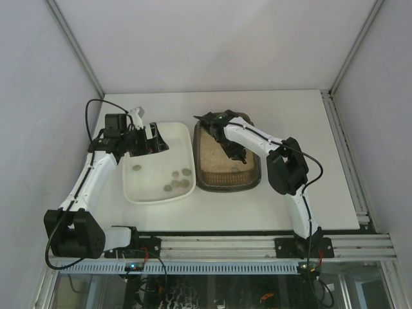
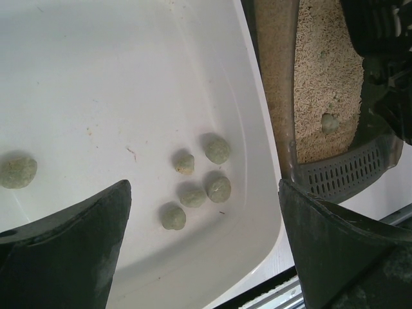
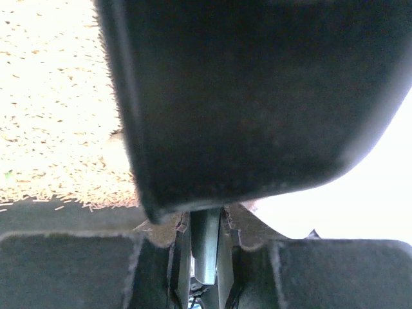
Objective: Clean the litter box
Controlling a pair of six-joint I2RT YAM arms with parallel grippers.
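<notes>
Your right pincer is clenching the handle of the slotted scoop, which is sitting in the litter box at the middle of the surface, just beside the white tray. Your left pincer is hanging released over that tray. The box is likely stiff and litter-heavy, so you are best gripping its thick rim.

A white table stands in a booth of plain pale walls closing its far, left and right sides. Metal frame posts run up from the far corners. A slotted aluminium rail lines the table's near edge. The light is soft and even.
</notes>
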